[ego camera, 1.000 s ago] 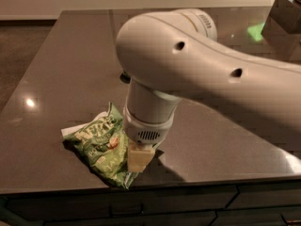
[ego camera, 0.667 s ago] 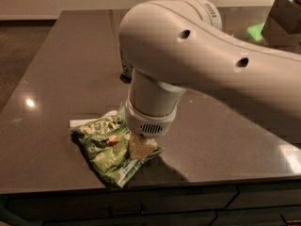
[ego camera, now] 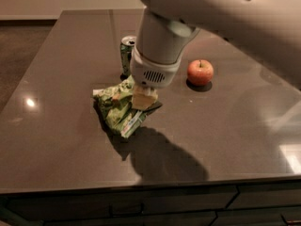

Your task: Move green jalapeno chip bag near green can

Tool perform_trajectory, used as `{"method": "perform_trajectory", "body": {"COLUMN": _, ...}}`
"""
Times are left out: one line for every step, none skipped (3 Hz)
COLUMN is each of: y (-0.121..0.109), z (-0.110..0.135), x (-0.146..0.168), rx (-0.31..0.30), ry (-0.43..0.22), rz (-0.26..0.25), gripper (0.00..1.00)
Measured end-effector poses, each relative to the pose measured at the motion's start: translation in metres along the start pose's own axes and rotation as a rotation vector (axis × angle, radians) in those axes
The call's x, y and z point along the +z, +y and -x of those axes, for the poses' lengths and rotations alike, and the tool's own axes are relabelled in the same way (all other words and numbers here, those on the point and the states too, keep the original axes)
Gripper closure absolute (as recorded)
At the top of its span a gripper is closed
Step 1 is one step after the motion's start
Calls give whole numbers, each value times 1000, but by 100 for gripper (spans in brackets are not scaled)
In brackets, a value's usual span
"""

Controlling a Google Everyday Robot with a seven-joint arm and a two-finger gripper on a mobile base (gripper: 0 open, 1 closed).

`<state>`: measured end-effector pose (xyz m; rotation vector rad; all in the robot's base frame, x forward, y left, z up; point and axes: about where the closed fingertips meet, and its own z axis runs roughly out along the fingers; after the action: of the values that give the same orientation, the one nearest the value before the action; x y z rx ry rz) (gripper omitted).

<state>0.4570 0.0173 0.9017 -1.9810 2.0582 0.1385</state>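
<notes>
The green jalapeno chip bag (ego camera: 116,108) is crumpled, light green, at the middle left of the dark table. My gripper (ego camera: 144,100) comes down from the big white arm and is shut on the bag's right edge, holding it low over the table. The green can (ego camera: 126,53) stands upright just behind the bag, partly hidden by my wrist. A short gap shows between the bag's top and the can's base.
A red apple (ego camera: 200,72) sits to the right of the can, below my arm. The dark table (ego camera: 56,140) has its front edge near the bottom and its left edge beside the floor. The arm's shadow falls in front of the bag.
The gripper has carried the bag away from the front edge and to the right, toward the can. The arm has risen, so the can and the apple now show.
</notes>
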Motion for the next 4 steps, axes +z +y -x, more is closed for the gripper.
{"method": "perform_trajectory", "body": {"y": -32, "z": -1, "x": -9, "rx": 43, "ry": -5, "rz": -26, "gripper": 100}}
{"method": "perform_trajectory", "body": {"y": -49, "z": -4, "x": -6, "rx": 73, "ry": 5, "rz": -32, "gripper": 83}}
{"method": "perform_trajectory", "body": {"y": -57, "z": -7, "x": -2, "rx": 91, "ry": 12, "rz": -29, "gripper": 59}}
{"method": "perform_trajectory", "body": {"y": -60, "z": -10, "x": 2, "rx": 94, "ry": 12, "rz": -25, "gripper": 36}}
